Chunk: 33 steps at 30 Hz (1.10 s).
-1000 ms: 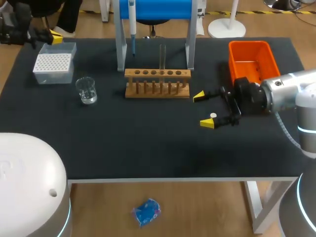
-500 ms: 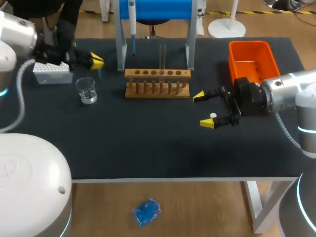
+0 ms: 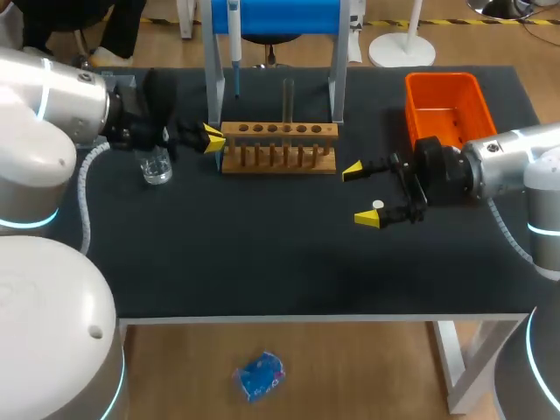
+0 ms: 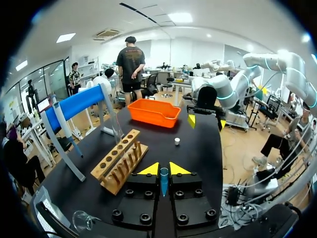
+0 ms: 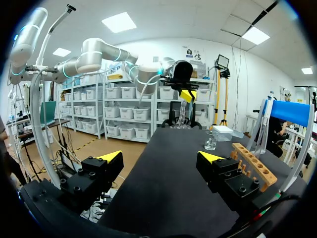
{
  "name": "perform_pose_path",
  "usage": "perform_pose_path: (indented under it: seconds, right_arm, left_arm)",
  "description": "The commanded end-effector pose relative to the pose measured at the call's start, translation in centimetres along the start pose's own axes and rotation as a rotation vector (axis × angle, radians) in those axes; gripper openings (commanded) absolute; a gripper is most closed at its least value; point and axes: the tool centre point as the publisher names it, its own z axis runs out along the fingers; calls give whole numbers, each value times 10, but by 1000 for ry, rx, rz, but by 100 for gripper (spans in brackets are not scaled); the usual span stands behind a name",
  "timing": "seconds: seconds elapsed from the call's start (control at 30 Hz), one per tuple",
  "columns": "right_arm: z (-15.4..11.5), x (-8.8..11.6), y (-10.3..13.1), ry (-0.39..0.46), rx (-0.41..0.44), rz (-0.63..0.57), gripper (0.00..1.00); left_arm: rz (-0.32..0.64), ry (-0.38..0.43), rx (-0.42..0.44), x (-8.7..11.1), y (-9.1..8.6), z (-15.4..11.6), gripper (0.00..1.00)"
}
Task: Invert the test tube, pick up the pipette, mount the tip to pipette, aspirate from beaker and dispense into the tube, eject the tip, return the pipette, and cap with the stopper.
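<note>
Left wrist view: left jaws pinch blue tip point(image 4: 164, 181), rack point(image 4: 119, 161) just ahead; right jaws gape empty.

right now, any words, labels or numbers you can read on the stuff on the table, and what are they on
None can be read on the table's things.
Wooden rack: no print shows.
Beaker: any scale marks are too small to read.
Orange bin: plain.
Blue tip in the left gripper: plain.
</note>
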Motion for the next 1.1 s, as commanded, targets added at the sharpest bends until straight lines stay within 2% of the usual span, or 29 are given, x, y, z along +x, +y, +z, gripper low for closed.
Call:
perform_pose_path:
  seconds: [0.03,0.43,0.67,0.87,1.1]
  right_arm:
    - [0,1,0,-2,0,-1,100]
    - [0,1,0,-2,0,-1,100]
    - [2,-1,0,-2,-9,-1,100]
    - [19,-16,1,-16,-67,2,100]
    - [45,-26,17,9,-123,-27,100]
  left_arm:
    - [0,-8,5,3,1,-1,0]
    - [0,-8,5,3,1,-1,0]
    - [-22,42,25,24,-6,25,0]
    - [7,88,19,40,-20,42,0]
    - [24,128,30,52,-34,55,0]
